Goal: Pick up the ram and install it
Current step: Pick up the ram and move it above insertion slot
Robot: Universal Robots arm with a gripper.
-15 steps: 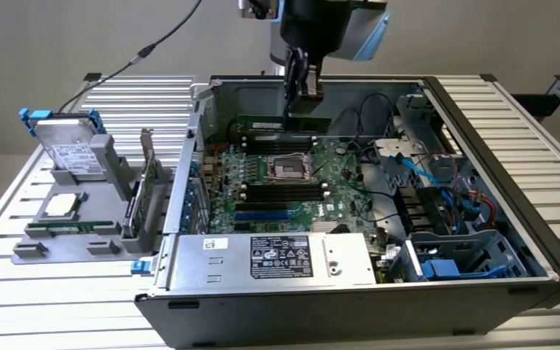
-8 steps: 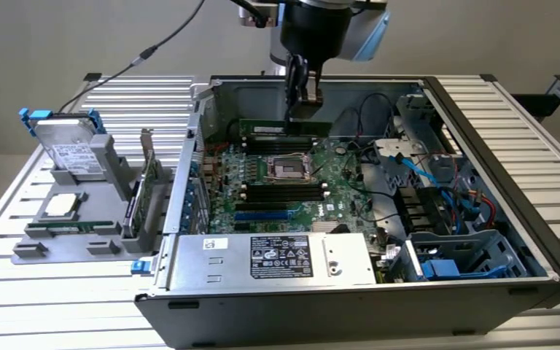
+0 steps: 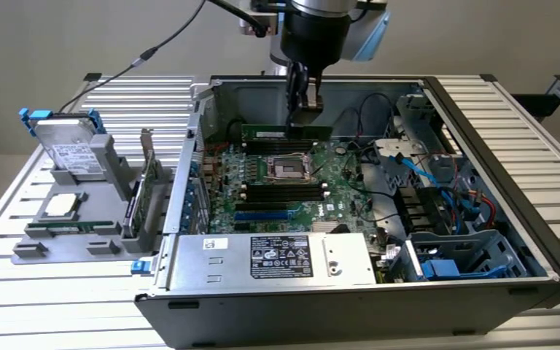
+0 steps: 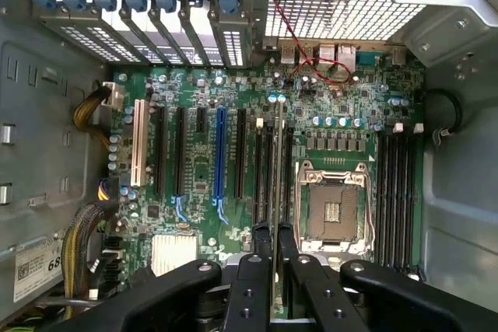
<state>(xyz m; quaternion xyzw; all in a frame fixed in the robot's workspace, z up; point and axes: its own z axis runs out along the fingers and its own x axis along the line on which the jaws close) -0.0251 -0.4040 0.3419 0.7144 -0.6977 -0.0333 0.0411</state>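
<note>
so, the hand [image 3: 305, 117] is pinched down narrow on the ram [image 3: 285, 133]. its fingers [image 4: 260, 246] clamp the two flat faces near the middle of the top edge, and the stick hangs level below them. in the wrist view the hand [image 4: 273, 239] looks straight down the ram [image 4: 278, 161], which shows edge-on as a thin pale line. it runs along the black memory slots [image 4: 263, 169] just beside the cpu socket [image 4: 333, 209]. i can't tell from either view whether the bottom edge is touching a slot or hovering just above one.

my guess on handling: it's light, thin and stiff, so weight is no issue. it does look fragile though. it probably won't like twisting, and the chips and contact edge shouldn't get squeezed. the smooth faces could slip in a pinch if pushed hard from above. a hold high on the faces near the middle, like this one, seems right to me, since it keeps the stick level and leaves the bottom edge and both ends free.

around that is the motherboard [image 3: 260, 191] inside the open computer case [image 3: 241, 102], with the power supply box [image 3: 280, 257] at the near side. out on the desk [image 3: 27, 306], on the exterior view's left, a grey rack [image 3: 56, 240] carries the hard drive [image 3: 71, 149] and a taller green card [image 3: 146, 182], both well apart from the hand.
</note>
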